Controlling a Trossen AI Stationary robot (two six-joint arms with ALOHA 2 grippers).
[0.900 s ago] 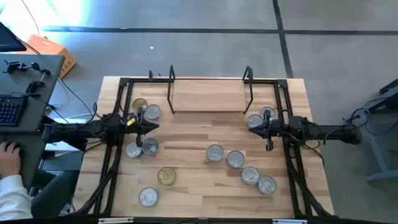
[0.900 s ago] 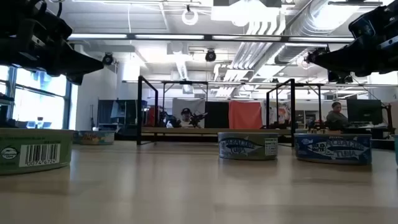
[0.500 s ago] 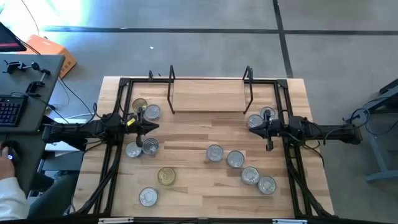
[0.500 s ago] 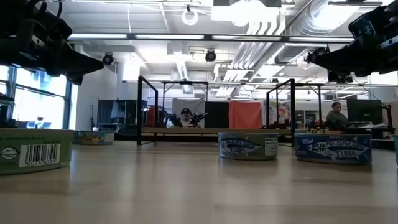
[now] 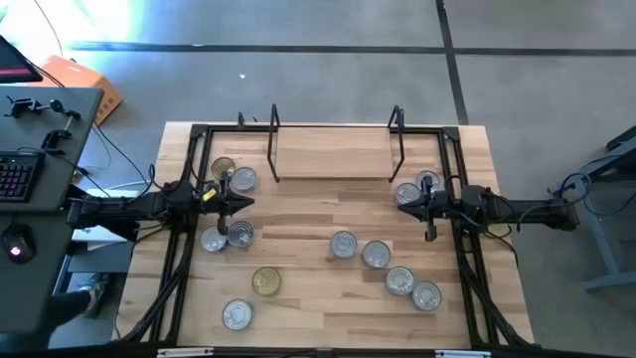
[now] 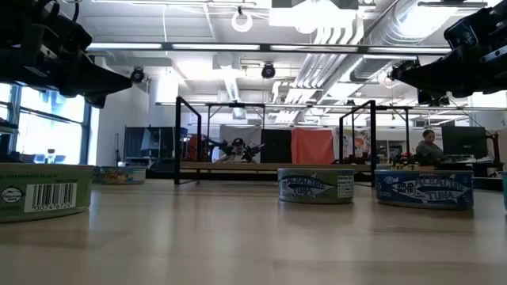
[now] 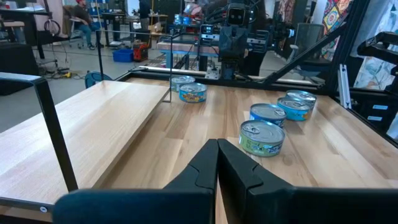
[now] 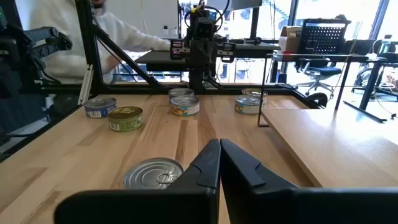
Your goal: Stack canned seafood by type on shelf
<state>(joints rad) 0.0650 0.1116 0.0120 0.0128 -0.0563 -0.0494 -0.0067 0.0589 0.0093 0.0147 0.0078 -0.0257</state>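
Note:
The shelf [image 5: 333,154] is a light-wood board with black wire end frames, standing at the table's far middle. It holds no tins. Several silver-lidded tins lie flat on the table. One group lies at the left [image 5: 239,234] and a row at the right [image 5: 376,255]. A gold-lidded tin [image 5: 224,168] lies far left and another [image 5: 265,281] near left. My left gripper [image 5: 248,203] hangs shut above the table at the left. My right gripper [image 5: 400,203] hangs shut at the right, beside two tins [image 5: 407,193]. Both fingertip pairs meet in the wrist views [image 7: 217,149] [image 8: 219,149].
Black table-frame rails [image 5: 184,249] [image 5: 467,259] run along both sides under the arms. A desk with a keyboard [image 5: 15,177] stands left of the table. Bare wood lies between the two grippers [image 5: 323,209] and at the table's near middle.
Both arms have kept still. A person's hand and white sleeve at the desk left of the table have drawn back out of the high view.

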